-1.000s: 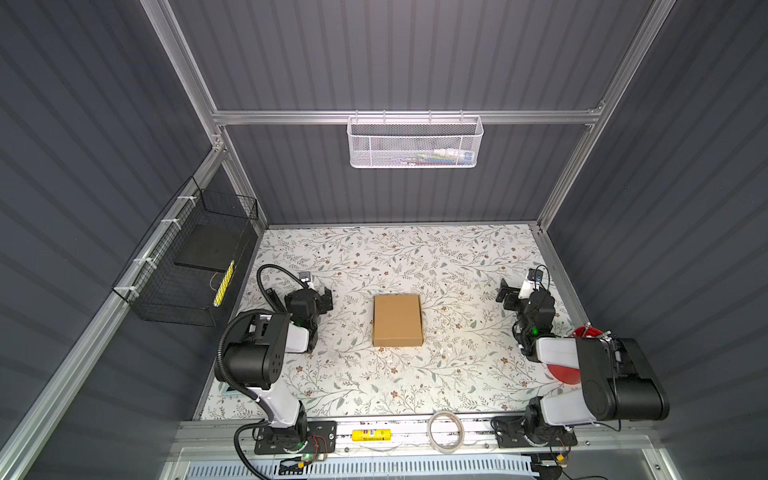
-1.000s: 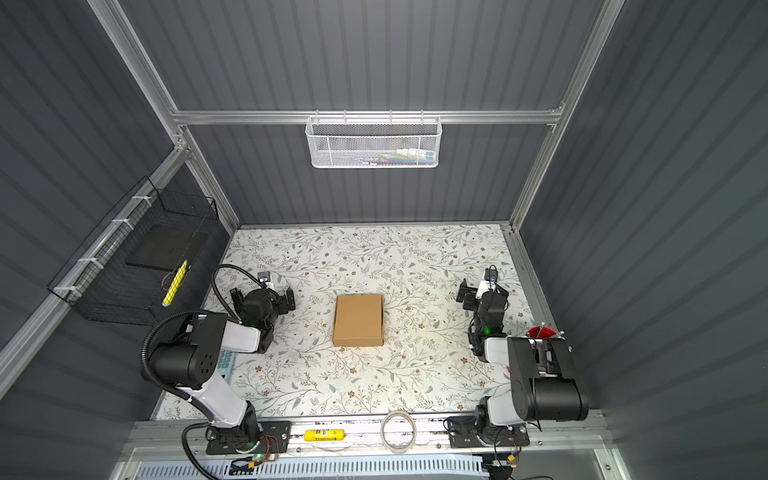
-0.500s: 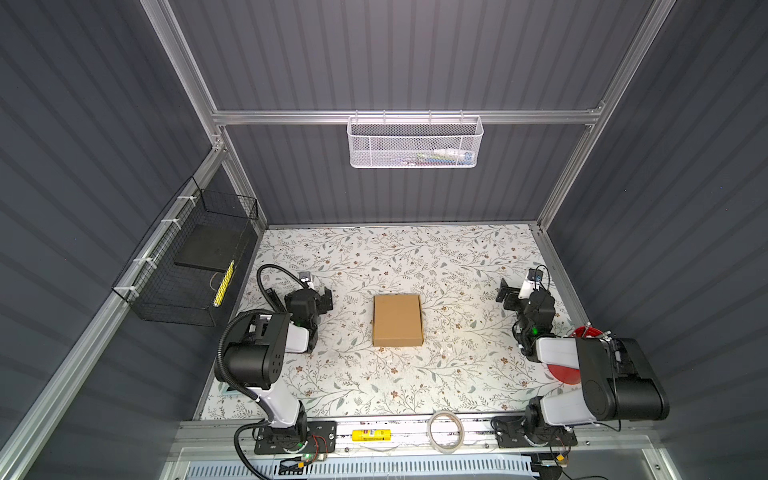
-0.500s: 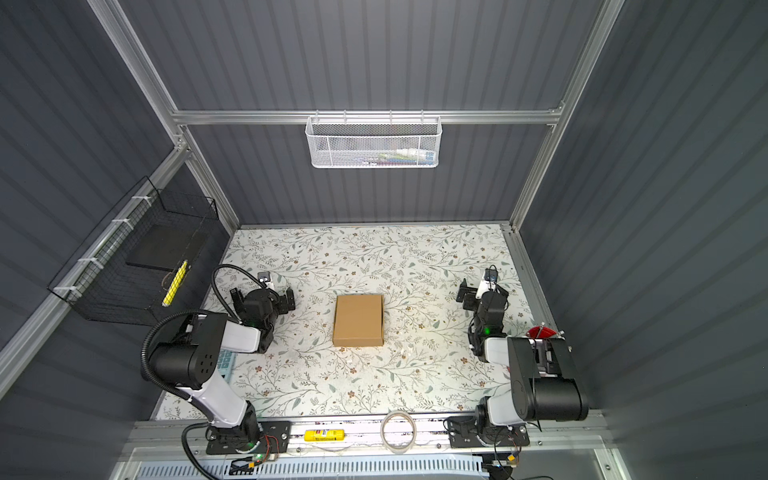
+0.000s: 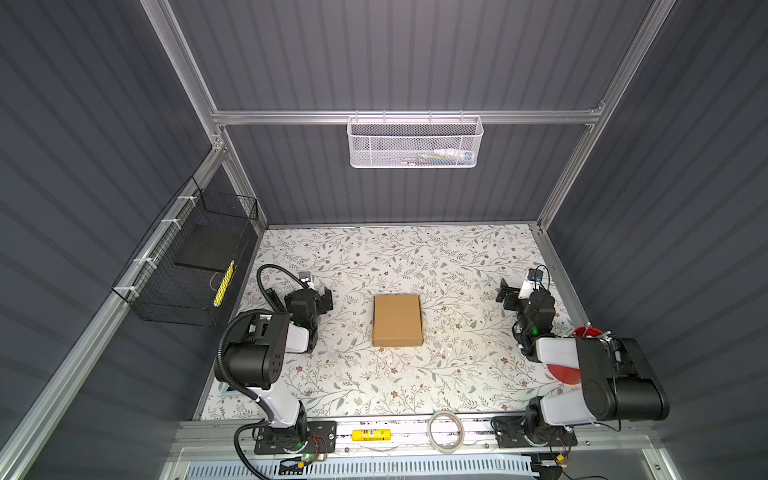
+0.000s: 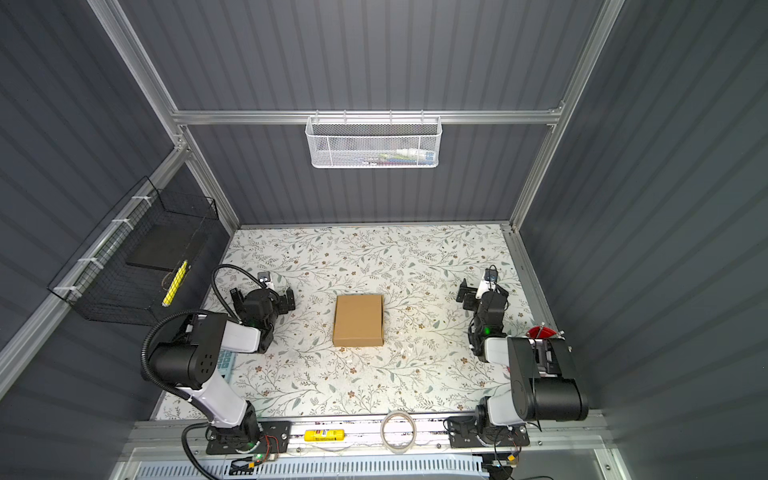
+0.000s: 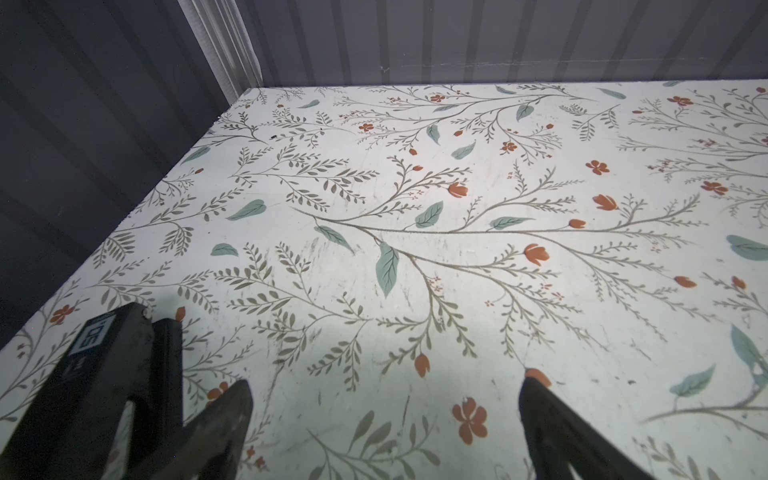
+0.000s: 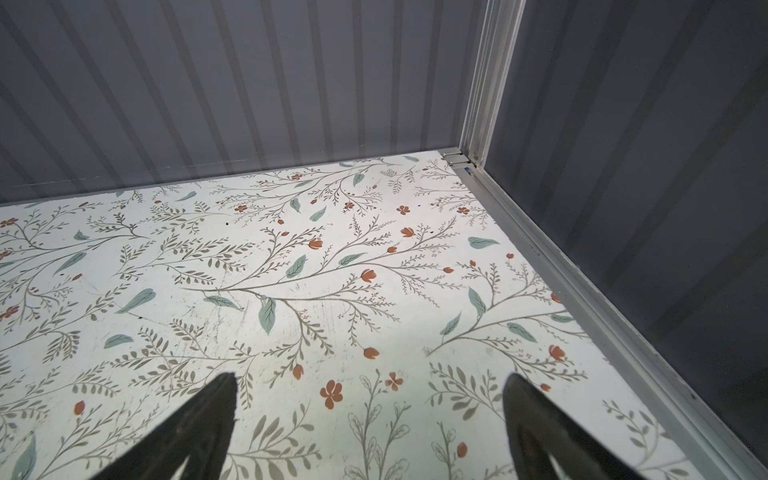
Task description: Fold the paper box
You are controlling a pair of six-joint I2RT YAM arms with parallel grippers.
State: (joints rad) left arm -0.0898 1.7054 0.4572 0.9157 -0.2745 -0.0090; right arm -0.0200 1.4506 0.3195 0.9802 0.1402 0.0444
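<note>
Nothing has moved since the earlier frames: both arms and the box hold the same positions. The paper box (image 5: pixel 397 320) sits near the middle of the table (image 5: pixel 457 266) and shows in both top views as a closed, shallow, squarish shape with its lid down and no flap standing loose.

The left gripper (image 7: pixel 384 386) has its jaws wide apart over bare table and holds nothing. The right gripper (image 8: pixel 370 382) is the same. Both are well apart from the box, one to each side.

Assessment: folding appears complete and both arms are parked. Whether the front tabs are fully tucked cannot be confirmed from above.
</note>
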